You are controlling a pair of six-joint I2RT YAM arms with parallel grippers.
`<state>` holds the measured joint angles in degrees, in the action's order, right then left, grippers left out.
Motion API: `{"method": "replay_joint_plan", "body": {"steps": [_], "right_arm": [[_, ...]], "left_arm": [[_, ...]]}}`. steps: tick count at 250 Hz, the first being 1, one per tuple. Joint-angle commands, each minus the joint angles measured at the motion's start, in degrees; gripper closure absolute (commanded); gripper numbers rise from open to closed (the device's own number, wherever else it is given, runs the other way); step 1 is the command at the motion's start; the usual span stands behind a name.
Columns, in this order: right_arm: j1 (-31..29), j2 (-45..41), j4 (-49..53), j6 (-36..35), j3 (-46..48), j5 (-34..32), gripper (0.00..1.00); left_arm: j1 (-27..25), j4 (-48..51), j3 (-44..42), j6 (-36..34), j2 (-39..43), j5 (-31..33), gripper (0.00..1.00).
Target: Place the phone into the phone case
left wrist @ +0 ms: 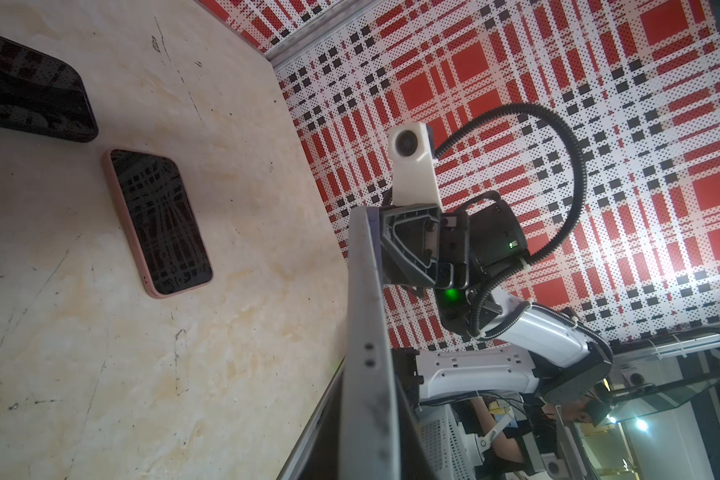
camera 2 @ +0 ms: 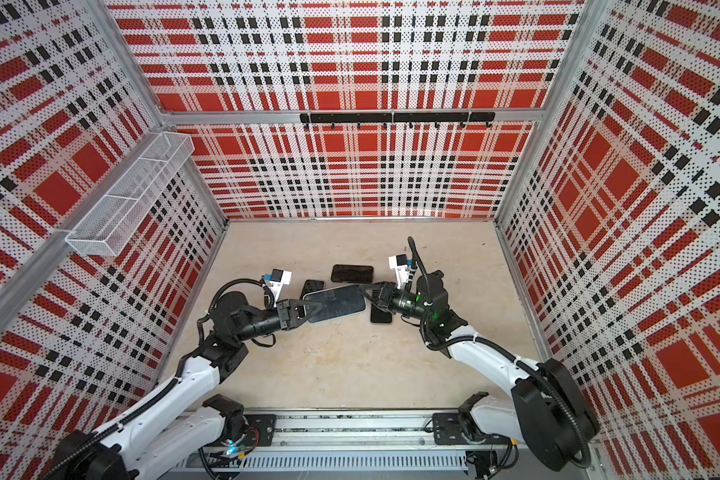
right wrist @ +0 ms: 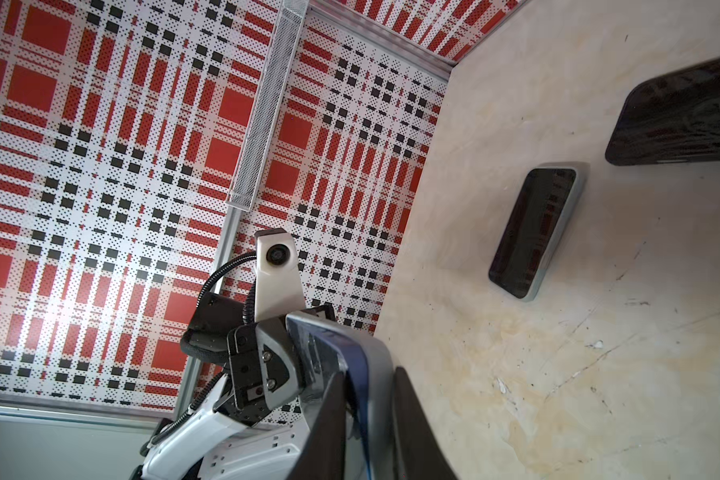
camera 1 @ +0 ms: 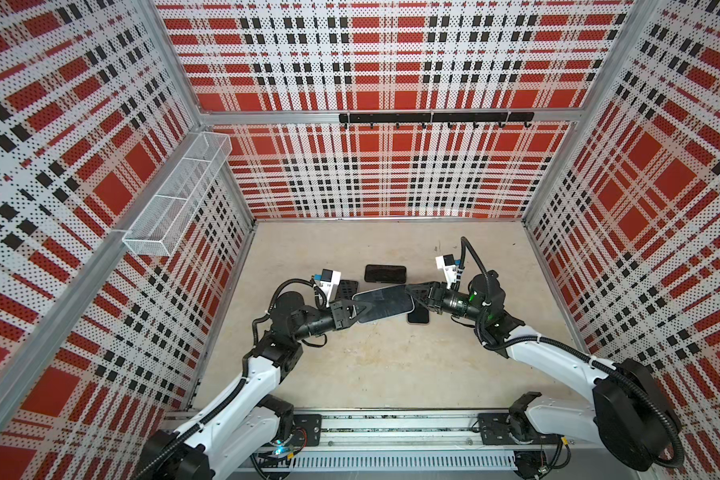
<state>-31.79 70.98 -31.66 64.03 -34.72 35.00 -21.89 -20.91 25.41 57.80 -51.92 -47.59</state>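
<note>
Both my arms hold the cased phone up between them, clear of the table [camera 1: 371,365].

My left arm is folded at the elbow with the forearm reaching inward. The left gripper [camera 1: 356,311] is clamped on one end of the grey phone case [left wrist: 364,316], and a grey-cased phone [right wrist: 535,232] lies on the table near it. The phone [camera 1: 385,303] sits screen-up inside the held case, spanning the gap between my grippers, with a black phone [camera 1: 385,273] flat beyond it. My right arm mirrors the pose. The right gripper [camera 1: 412,291] is pinched on the opposite end, and a pink-cased phone [left wrist: 159,224] lies just beneath it.
</note>
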Motion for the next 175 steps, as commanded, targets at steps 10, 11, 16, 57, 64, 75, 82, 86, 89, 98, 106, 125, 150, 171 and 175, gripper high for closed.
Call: {"method": "replay_joint_plan", "body": {"steps": [10,11,16,57,64,75,82,86,89,98,106,125,150,171,175], "right_arm": [[-1.39,-0.18,-8.29,0.18,-0.86,1.84,0.88],[-1.37,-0.16,-8.31,0.15,-0.87,1.79,0.88],[-1.35,-0.22,-8.25,0.13,-0.87,1.66,0.88],[-0.77,0.16,-7.89,-0.06,-1.38,1.71,0.55],[-0.71,0.41,-7.89,-0.07,-1.60,1.84,0.51],[-0.57,0.92,-7.90,0.03,-2.00,2.31,0.47],[-0.45,1.36,-7.89,0.00,-2.34,2.54,0.45],[-0.41,1.63,-7.89,0.02,-2.49,2.73,0.45],[-0.44,1.88,-7.96,0.02,-2.61,2.86,0.44],[-0.45,2.47,-8.30,0.25,-2.87,3.27,0.44],[-0.38,3.19,-8.94,0.49,-3.06,3.71,0.44],[-0.39,4.71,-11.69,2.22,-3.02,4.58,0.49],[-0.44,5.65,-14.68,3.88,-2.46,5.03,0.61],[-0.38,5.40,-14.85,3.88,-1.92,4.91,0.74],[-0.45,5.19,-14.79,3.84,-1.85,4.86,0.76]], "left_arm": [[-1.81,-0.43,-0.16,0.61,-0.55,-2.41,1.00],[-1.82,-0.40,-0.17,0.63,-0.46,-2.41,1.00],[-1.81,-0.41,-0.12,0.64,-0.38,-2.37,1.00],[-1.99,-0.37,0.04,1.02,0.32,-2.34,1.00],[-2.07,-0.41,0.14,1.08,0.49,-2.42,1.00],[-2.19,-0.37,0.17,1.02,0.66,-2.49,1.00],[-2.42,-0.39,0.33,0.92,0.72,-2.50,1.00],[-2.45,-0.43,0.38,0.95,0.77,-2.46,1.00],[-2.52,-0.40,0.37,0.93,0.85,-2.50,1.00],[-2.60,-0.42,0.51,0.93,0.79,-2.37,1.00],[-2.68,-0.39,0.48,1.00,0.86,-2.17,1.00],[-2.79,-0.37,0.45,1.04,0.68,-1.85,1.00],[-3.12,-0.38,0.45,1.17,0.59,-1.25,1.00],[-3.22,-0.39,0.38,1.35,0.39,-0.91,1.00],[-3.33,-0.41,0.36,1.35,0.26,-0.91,1.00]]}}
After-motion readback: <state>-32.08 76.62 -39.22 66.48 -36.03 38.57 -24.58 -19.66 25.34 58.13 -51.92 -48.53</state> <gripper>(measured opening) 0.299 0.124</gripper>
